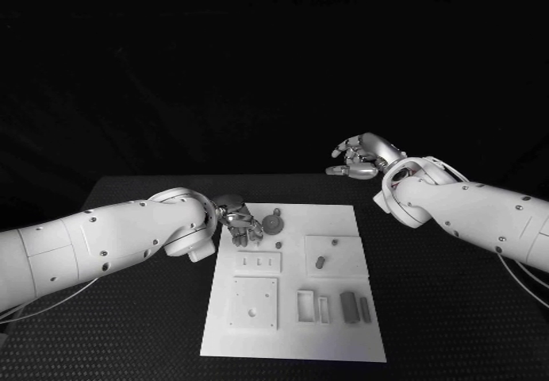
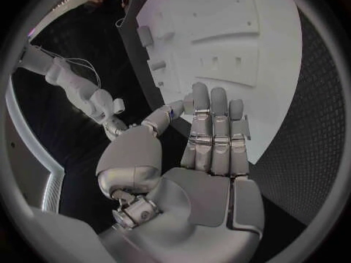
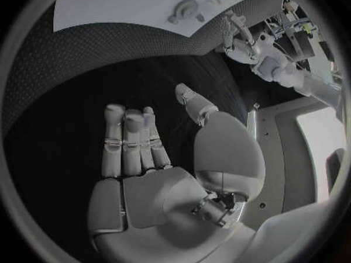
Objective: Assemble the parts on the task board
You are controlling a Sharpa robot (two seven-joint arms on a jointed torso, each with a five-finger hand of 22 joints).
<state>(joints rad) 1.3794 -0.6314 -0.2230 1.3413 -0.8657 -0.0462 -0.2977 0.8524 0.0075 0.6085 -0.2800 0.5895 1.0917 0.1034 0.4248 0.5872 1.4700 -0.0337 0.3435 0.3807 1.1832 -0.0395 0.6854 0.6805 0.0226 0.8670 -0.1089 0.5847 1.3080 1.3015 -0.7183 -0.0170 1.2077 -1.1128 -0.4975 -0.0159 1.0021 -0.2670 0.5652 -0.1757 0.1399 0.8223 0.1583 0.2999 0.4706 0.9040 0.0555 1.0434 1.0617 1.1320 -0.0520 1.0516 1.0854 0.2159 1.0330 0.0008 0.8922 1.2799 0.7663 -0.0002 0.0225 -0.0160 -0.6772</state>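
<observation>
Seemingly light, stiff and slippery, the small grey round part [image 1: 272,220] at the white plastic task board's [image 1: 343,337] eleven o'clock corner is best pinched by its rim; the left robot hand [image 1: 239,221] is closed, seemingly on a small part, and the right robot hand [image 1: 362,155] is held part open, empty.

Parts [image 1: 320,260] lie on the task board [image 1: 343,337].

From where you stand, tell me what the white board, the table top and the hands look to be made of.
Task board: looks like matte white plastic, smooth with crisp recesses, no glare.
Table: black with a fine dotted texture, perhaps rubber mat or foam; the look leaves it open.
Left hand and right hand: silver with bright highlights, likely metal or metallic-coated plastic.
</observation>
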